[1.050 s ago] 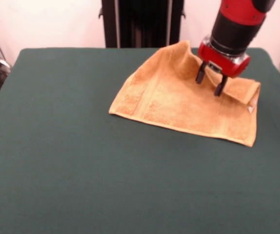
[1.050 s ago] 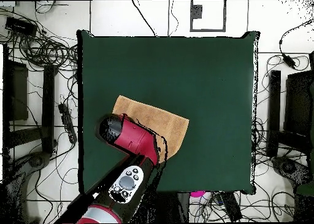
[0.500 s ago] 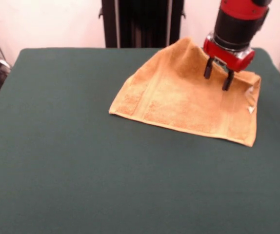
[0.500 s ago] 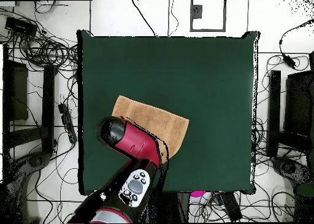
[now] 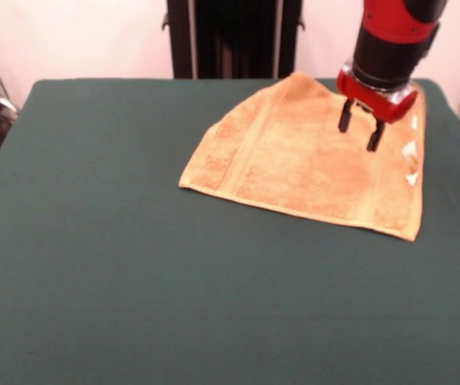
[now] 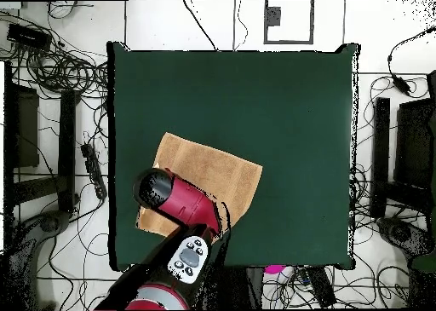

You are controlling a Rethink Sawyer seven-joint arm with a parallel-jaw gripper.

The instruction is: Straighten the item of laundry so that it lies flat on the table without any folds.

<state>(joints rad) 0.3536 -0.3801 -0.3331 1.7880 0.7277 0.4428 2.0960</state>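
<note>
One table point(image 5: 118, 265), dark green, carrying the towel point(image 5: 294, 164) near one edge and corner, under the arm. Towel now spread almost fully; the raised fold seen a second ago has been pulled back and laid down, so flattening looks close to finished. Gripper point(image 5: 360, 131) hangs just above the cloth, fingers parted and holding nothing. White tag point(image 5: 410, 152) shows at the side edge. Overhead, the arm hides part of the towel, so leftover creases there can't be ruled out.

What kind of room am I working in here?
Probably a robotics lab: a dark green covered table ringed by loose black cables on the floor and black equipment stands, with only an orange-yellow terry towel on it.
</note>
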